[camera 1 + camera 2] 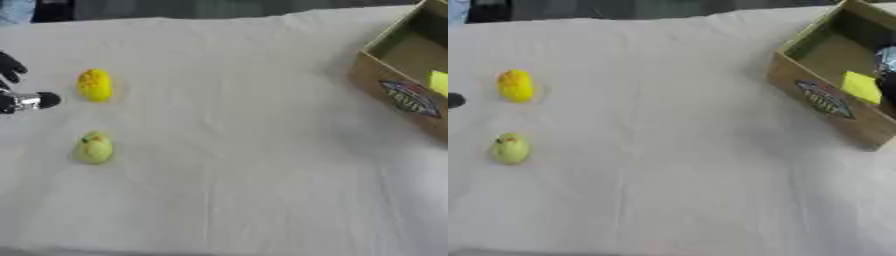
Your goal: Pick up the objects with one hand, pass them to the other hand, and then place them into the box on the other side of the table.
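- The left robot hand (19, 92) shows at the desk's left edge, black fingers spread apart and holding nothing.
- Just beside its fingertips lies a yellow fruit (94, 85), not touched.
- Nearer the robot, a green round fruit (94, 147) rests on the desk (245, 150), covered in pale cloth.
- Well apart, at far right, stands an open wooden box (824, 100) containing a yellow piece (861, 86).
- The right robot hand cannot be made out.

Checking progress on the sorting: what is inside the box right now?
Inside the box, a flat yellow item lies on the floor, with something dark and bluish at the right edge. The near wall hides the rest.
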`<control>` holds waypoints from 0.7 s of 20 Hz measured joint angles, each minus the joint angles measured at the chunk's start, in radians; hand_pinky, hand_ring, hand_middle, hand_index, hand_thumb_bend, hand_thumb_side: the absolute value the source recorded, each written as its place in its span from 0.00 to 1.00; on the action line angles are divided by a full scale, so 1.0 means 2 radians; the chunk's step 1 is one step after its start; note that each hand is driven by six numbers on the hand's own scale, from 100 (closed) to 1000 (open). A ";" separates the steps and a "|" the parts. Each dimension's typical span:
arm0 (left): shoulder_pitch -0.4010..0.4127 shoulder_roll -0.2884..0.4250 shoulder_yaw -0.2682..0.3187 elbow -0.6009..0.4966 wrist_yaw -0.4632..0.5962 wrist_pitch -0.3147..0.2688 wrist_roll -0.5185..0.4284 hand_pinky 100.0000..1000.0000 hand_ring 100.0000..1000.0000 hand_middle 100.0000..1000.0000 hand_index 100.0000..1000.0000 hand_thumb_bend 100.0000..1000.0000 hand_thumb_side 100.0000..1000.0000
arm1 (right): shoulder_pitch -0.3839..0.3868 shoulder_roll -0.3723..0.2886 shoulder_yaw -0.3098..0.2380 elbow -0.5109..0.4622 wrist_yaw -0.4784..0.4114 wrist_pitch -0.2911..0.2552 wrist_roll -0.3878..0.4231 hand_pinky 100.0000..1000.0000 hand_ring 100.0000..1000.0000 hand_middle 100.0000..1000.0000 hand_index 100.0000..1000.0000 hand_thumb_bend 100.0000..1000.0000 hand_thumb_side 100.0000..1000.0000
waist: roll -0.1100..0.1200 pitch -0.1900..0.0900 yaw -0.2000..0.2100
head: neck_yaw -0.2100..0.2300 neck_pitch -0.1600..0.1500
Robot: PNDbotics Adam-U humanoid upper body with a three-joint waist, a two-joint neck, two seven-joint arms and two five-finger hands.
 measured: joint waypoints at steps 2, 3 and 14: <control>-0.003 -0.001 -0.006 0.002 -0.011 0.003 -0.004 0.57 0.55 0.56 0.70 0.67 0.34 | 0.000 0.000 0.001 0.000 0.000 0.001 0.001 1.00 0.91 0.93 1.00 0.00 0.47 | 0.000 0.000 0.000 | 0.000 0.002; -0.004 -0.004 -0.008 0.002 -0.015 0.005 -0.005 0.56 0.54 0.56 0.70 0.67 0.35 | 0.000 0.000 0.002 0.000 0.000 0.002 0.001 1.00 0.91 0.93 1.00 0.00 0.47 | 0.000 0.000 0.000 | 0.001 0.003; -0.006 -0.020 -0.027 -0.002 -0.023 0.016 -0.044 0.55 0.54 0.56 0.70 0.49 0.03 | 0.001 0.006 0.006 0.000 0.002 0.009 0.003 1.00 0.90 0.93 1.00 0.00 0.48 | 0.001 0.000 0.001 | 0.008 0.003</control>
